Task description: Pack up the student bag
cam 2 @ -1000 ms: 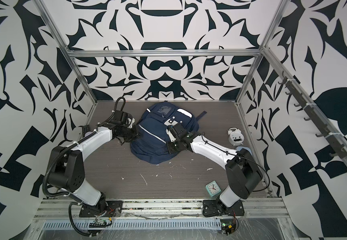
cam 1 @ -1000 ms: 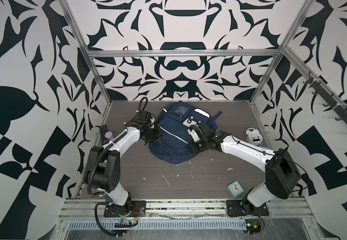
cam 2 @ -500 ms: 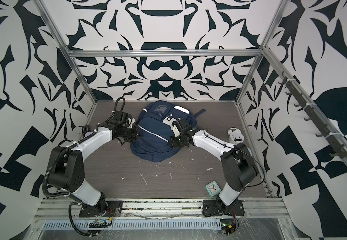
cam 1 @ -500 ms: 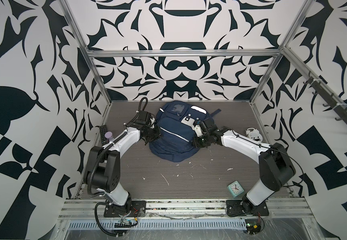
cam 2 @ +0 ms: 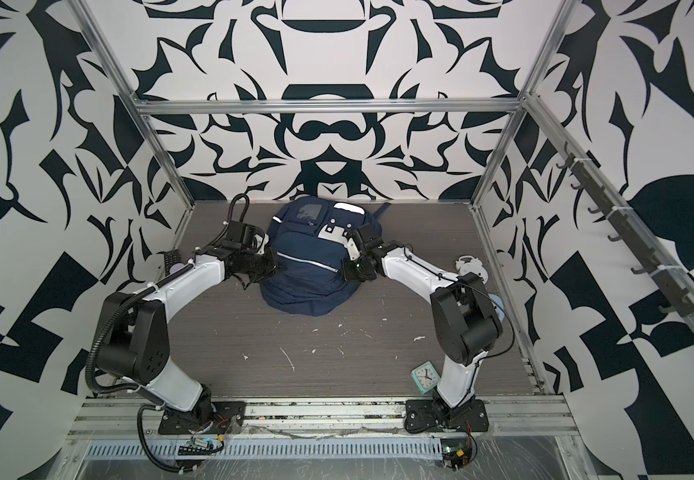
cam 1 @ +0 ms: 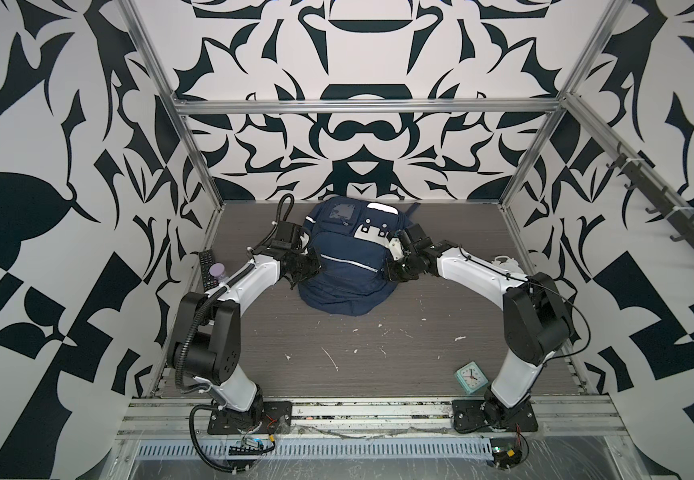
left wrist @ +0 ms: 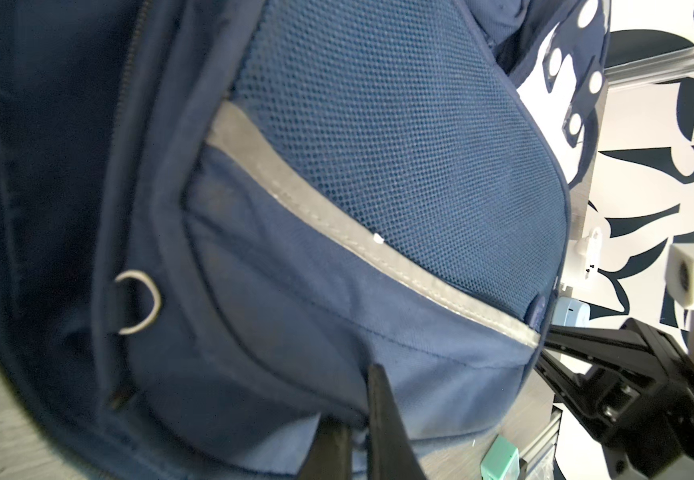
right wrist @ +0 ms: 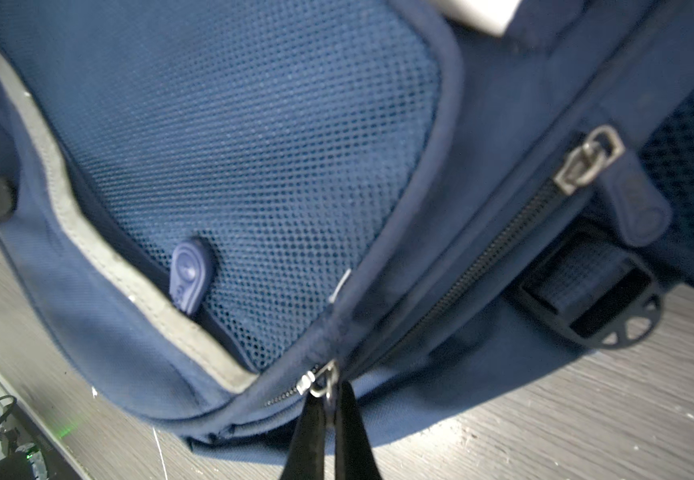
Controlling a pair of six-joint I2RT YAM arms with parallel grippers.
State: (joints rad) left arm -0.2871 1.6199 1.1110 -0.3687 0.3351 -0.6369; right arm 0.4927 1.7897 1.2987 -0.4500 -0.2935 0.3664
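The student bag (cam 1: 345, 270) (cam 2: 308, 270), a navy backpack with grey reflective strips and a white patch, lies at the back middle of the table. My left gripper (cam 1: 311, 266) (cam 2: 271, 268) is at its left flank. In the left wrist view this gripper (left wrist: 355, 399) is shut on a fold of the bag's blue fabric (left wrist: 295, 332). My right gripper (cam 1: 392, 270) (cam 2: 346, 270) is at the bag's right flank. In the right wrist view it (right wrist: 329, 392) is shut on a metal zipper pull (right wrist: 319, 380) beside the mesh pocket (right wrist: 254, 166).
A teal alarm clock (cam 1: 471, 376) (cam 2: 425, 376) stands by the right arm's base. A black remote (cam 1: 206, 270) and a purple-capped item (cam 1: 217, 272) lie at the left wall. A white object (cam 1: 503, 262) sits at the right edge. White scraps dot the tabletop.
My right gripper has drawn the bag's right side toward the back wall. The bag has turned counter-clockwise and shifted back. The left gripper has held its place.
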